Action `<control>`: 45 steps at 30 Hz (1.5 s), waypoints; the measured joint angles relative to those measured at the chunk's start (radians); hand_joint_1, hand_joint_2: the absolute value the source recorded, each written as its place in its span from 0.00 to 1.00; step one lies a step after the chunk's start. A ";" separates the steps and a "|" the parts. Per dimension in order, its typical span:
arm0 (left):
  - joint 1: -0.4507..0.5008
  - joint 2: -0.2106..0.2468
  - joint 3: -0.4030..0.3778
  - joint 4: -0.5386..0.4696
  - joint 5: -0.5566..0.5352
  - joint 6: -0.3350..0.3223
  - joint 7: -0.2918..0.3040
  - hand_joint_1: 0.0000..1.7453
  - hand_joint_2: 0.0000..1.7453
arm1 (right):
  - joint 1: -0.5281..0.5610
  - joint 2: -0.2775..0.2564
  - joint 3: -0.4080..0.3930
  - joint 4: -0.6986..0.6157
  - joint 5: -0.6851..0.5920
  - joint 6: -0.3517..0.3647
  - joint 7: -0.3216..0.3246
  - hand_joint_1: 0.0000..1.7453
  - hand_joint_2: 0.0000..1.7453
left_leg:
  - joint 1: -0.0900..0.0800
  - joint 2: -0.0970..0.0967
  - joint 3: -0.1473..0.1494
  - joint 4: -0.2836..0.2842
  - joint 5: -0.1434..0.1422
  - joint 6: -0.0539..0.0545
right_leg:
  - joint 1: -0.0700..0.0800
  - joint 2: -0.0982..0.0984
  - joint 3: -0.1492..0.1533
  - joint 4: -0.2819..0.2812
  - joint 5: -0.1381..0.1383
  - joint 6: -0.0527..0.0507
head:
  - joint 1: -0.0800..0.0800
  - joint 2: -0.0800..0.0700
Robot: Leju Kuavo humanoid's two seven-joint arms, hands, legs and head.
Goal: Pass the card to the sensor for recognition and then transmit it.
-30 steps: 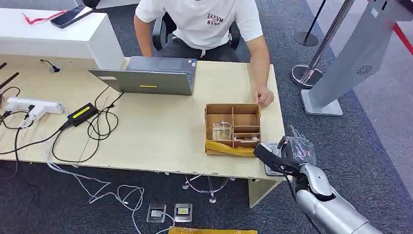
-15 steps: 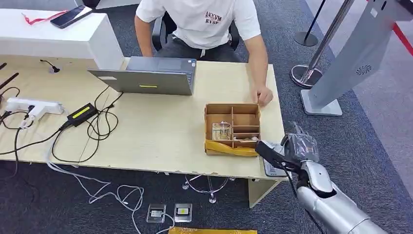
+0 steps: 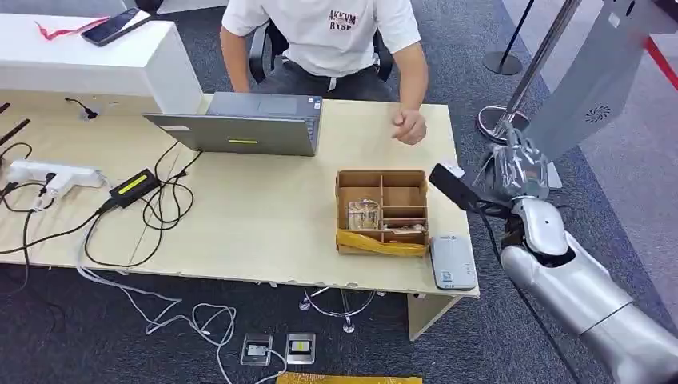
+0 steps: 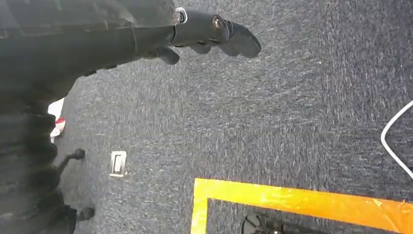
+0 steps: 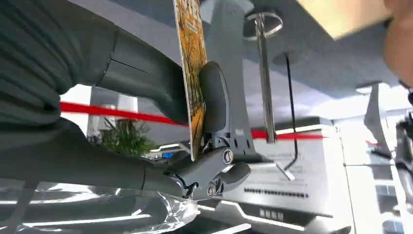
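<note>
My right hand (image 3: 512,172) hangs in the air just off the table's right edge, level with the far side of the cardboard box (image 3: 382,210). It pinches a card (image 3: 452,187). The right wrist view shows the card's orange patterned face (image 5: 192,73) clamped between thumb (image 5: 214,102) and fingers. The grey sensor pad (image 3: 453,262) lies flat at the table's front right corner, uncovered, nearer to me than the card. A person's hand (image 3: 409,126) hovers above the table beyond the box. My left hand (image 4: 209,31) hangs over carpet, holding nothing.
A laptop (image 3: 248,124) stands at the table's middle back, with a power strip (image 3: 48,174) and cables on the left. A grey kiosk stand (image 3: 576,96) and a stanchion base (image 3: 500,124) are close behind my right hand. A person sits across the table.
My right hand has risen with the card from over the sensor pad and moved away along the table's right edge. The person's hand has lifted off the table beside the box.
</note>
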 joint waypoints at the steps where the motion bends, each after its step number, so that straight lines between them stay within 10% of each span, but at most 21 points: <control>1: 0.000 0.000 0.000 0.000 -0.001 0.000 0.000 0.00 1.00 | -0.020 0.001 0.001 0.000 0.000 0.004 0.003 1.00 1.00 | 0.000 -0.001 0.000 0.000 0.000 0.000 | 0.000 -0.001 0.000 0.000 0.000 0.000 | 0.000 0.000; 15: -0.017 0.000 -0.032 -0.002 -0.040 -0.002 0.040 0.00 1.00 | -0.185 0.067 0.033 0.070 0.013 0.080 0.013 1.00 1.00 | 0.000 -0.002 -0.001 0.000 0.000 0.000 | 0.000 -0.002 0.000 0.000 0.000 0.000 | 0.000 0.000; 28: -0.029 0.001 -0.076 -0.006 -0.043 -0.002 0.059 0.00 1.00 | -0.232 0.156 0.070 0.238 0.011 0.004 -0.041 1.00 1.00 | 0.000 -0.002 -0.001 0.000 0.000 -0.001 | 0.000 -0.002 0.000 0.000 0.000 0.000 | 0.000 0.000; 29: -0.029 0.001 -0.077 -0.006 -0.043 -0.003 0.063 0.00 1.00 | -0.232 0.160 0.074 0.248 0.008 -0.001 -0.043 0.93 1.00 | 0.000 -0.002 -0.001 0.000 0.000 -0.001 | 0.000 -0.002 0.000 0.000 0.000 0.000 | 0.000 0.000; 30: -0.029 0.001 -0.079 -0.006 -0.043 -0.004 0.066 0.00 1.00 | -0.231 0.161 0.077 0.255 0.006 -0.005 -0.045 0.11 1.00 | 0.000 -0.002 -0.001 0.000 0.000 -0.001 | 0.000 -0.002 0.000 0.000 0.000 0.000 | 0.000 0.000; 31: -0.029 0.002 -0.080 -0.006 -0.043 -0.004 0.068 0.00 1.00 | -0.230 0.164 0.079 0.262 0.005 -0.009 -0.048 0.00 1.00 | 0.000 -0.002 -0.001 0.000 0.000 -0.001 | 0.000 -0.002 0.000 0.000 0.000 0.000 | 0.000 0.000; 45: -0.028 0.003 -0.104 -0.006 -0.016 -0.004 0.076 0.00 1.00 | -0.203 0.193 0.081 0.347 -0.053 -0.147 -0.103 0.00 1.00 | 0.000 -0.002 -0.001 0.000 0.000 -0.001 | 0.000 -0.002 0.000 0.000 0.000 0.000 | 0.000 0.000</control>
